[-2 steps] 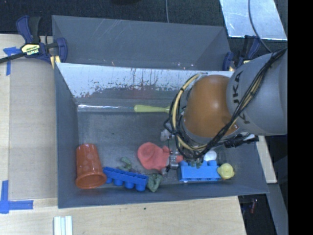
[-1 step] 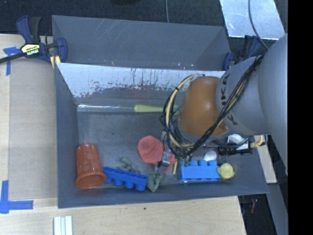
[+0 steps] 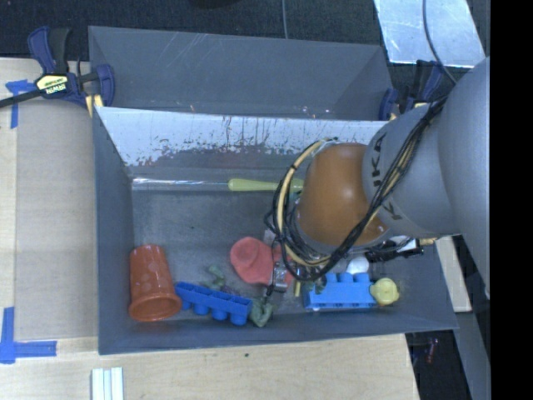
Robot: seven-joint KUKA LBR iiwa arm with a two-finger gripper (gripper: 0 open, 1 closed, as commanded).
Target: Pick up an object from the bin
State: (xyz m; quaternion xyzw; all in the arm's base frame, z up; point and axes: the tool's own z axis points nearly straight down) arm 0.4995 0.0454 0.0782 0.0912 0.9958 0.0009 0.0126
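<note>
Camera view looks down on a grey metal bin [image 3: 112,223] with the arm [image 3: 433,173] reaching in from the right. The arm's brown rounded cover [image 3: 333,198] and looped cables hang over the right half of the floor. The pincer [image 3: 281,275] sits low beneath that cover, near the front wall. It is between a pink rounded lump [image 3: 250,259] on its left and a blue toy brick [image 3: 340,292] on its right, and close to both. Whether the pincer is spread or pressed together I cannot tell, and nothing can be seen pinched in it.

A yellow ball [image 3: 385,290] lies just beside the brick's right end. A small green toy figure [image 3: 262,311] lies by the front wall below the lump, touching a long blue studded block [image 3: 212,301]. An orange cup [image 3: 152,286] lies on its side in the front left corner. A pale yellow-green stick [image 3: 252,185] rests along the back wall.
</note>
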